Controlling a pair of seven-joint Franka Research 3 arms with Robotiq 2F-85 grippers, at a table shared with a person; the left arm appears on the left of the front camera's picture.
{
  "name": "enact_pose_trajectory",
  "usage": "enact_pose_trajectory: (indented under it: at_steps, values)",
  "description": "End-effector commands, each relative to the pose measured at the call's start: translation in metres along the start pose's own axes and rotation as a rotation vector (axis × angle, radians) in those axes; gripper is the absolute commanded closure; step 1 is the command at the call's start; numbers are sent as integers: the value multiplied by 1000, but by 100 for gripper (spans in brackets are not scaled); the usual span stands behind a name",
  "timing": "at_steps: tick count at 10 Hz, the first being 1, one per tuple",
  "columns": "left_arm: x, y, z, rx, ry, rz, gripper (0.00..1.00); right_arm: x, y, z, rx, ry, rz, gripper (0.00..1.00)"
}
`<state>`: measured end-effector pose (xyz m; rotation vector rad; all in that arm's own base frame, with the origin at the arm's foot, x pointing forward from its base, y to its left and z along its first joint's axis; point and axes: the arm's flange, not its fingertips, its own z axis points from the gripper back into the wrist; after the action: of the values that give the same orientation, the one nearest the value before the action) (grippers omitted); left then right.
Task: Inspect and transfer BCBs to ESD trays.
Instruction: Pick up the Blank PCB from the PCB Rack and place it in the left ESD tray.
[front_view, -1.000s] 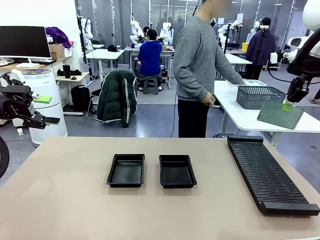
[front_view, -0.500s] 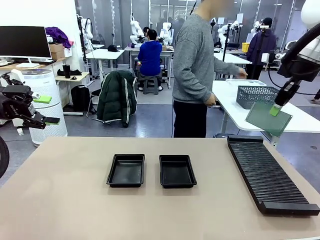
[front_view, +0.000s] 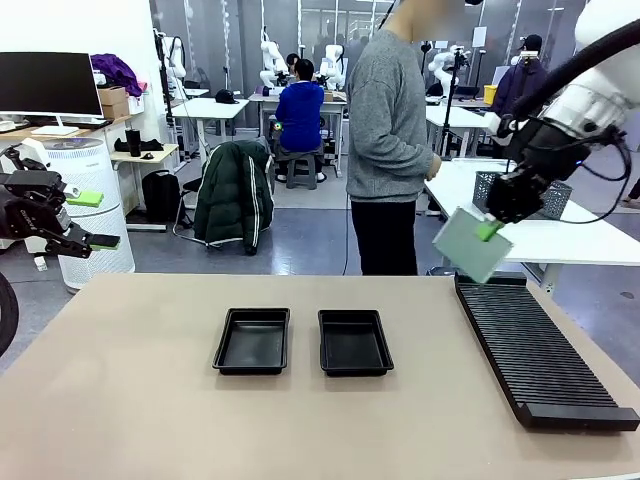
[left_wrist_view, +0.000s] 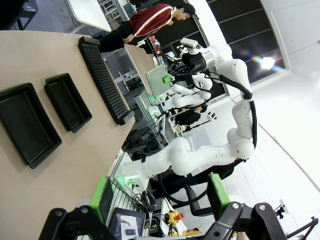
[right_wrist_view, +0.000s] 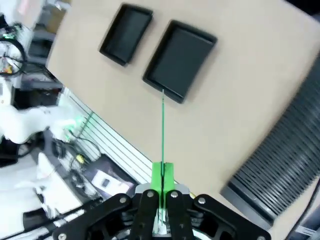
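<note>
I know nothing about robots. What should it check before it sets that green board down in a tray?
1. Right gripper shut on the board: ok.
2. Board above a tray: not ok; it hangs in the air near the far end of the rack, right of both trays.
3. Right tray empty: ok.
4. Left tray empty: ok.
5. Left gripper open, holding nothing: ok.
6. Person away from the trays: ok, standing beyond the table.
</note>
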<state>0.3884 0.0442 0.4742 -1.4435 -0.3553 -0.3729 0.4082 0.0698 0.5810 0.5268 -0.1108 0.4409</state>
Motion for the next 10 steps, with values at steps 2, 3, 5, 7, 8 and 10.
enact_pose_trajectory:
  at_steps: [2, 3, 5, 7, 8, 10]
  values:
    - [0, -1, 1, -1, -1, 0, 0, 8, 6, -48, 140, -101, -119, 98]
    - [0, -1, 1, -1, -1, 0, 0, 13, 9, -66, 196, -107, -138, 98]
    - [0, -1, 1, -1, -1, 0, 0, 17, 13, -102, 256, -142, -175, 98]
    - [0, -1, 1, -1, -1, 0, 0, 25, 21, -141, 313, -154, -230, 98]
    - [0, -1, 1, -1, -1, 0, 0, 29, 29, -158, 336, -168, -264, 98]
    - [0, -1, 1, -1, -1, 0, 0, 42, 47, -194, 399, -184, -326, 98]
